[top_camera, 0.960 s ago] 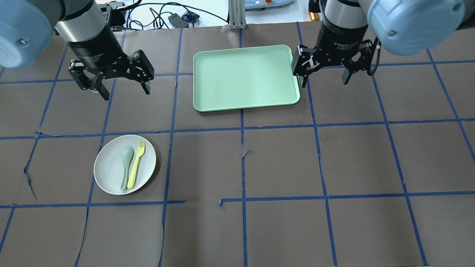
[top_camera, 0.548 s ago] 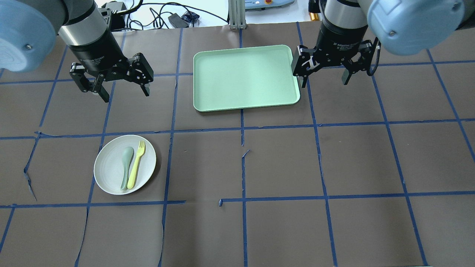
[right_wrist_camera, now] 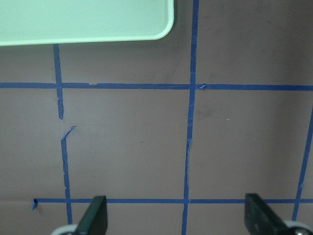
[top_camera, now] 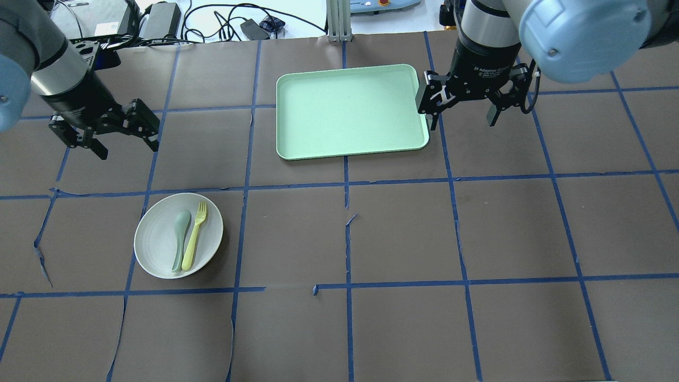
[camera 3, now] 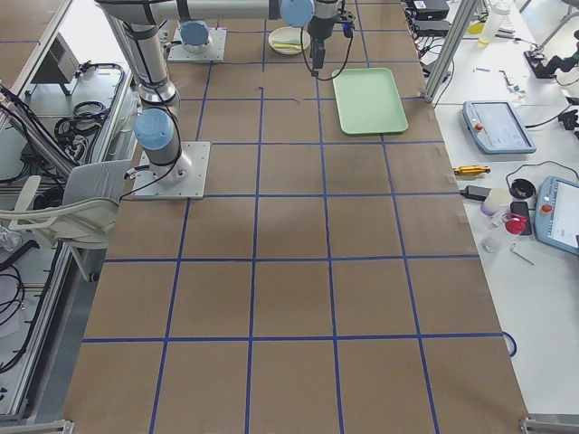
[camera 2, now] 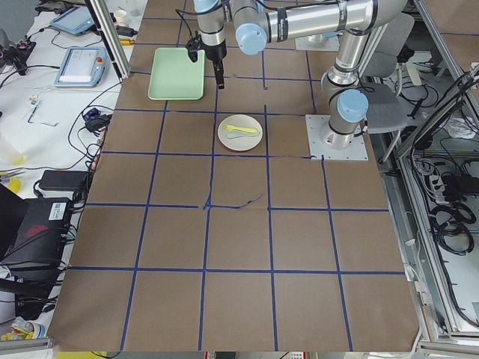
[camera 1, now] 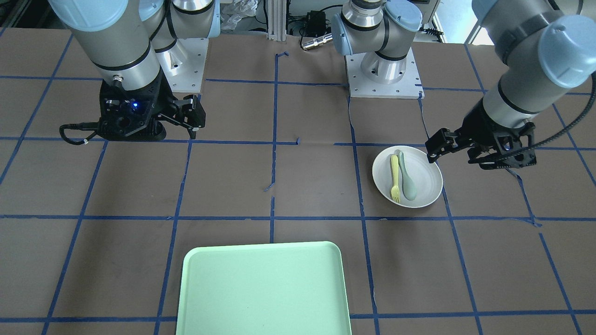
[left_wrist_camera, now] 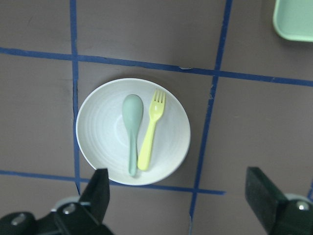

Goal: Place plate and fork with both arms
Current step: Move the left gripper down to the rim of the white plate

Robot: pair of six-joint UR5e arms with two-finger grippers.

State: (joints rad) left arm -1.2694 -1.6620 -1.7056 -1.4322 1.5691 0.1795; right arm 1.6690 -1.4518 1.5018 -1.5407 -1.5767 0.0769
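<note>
Left pincer [top_camera: 128,150] and right pincer [top_camera: 463,123] gape wide; the plate [top_camera: 154,249] holds the fork [top_camera: 194,236] beside a spoon [top_camera: 180,239].

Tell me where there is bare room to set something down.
The mint-green tray is bare all over. The table squares right of the plate, below the tray in the overhead view, are bare too. Crowded only on the plate: fork and spoon lie side by side.

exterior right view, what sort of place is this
Most likely a robotics lab workcell: the left arm and right arm are mounted on a table gridded with blue tape, and a teach pendant lies on the side bench.
</note>
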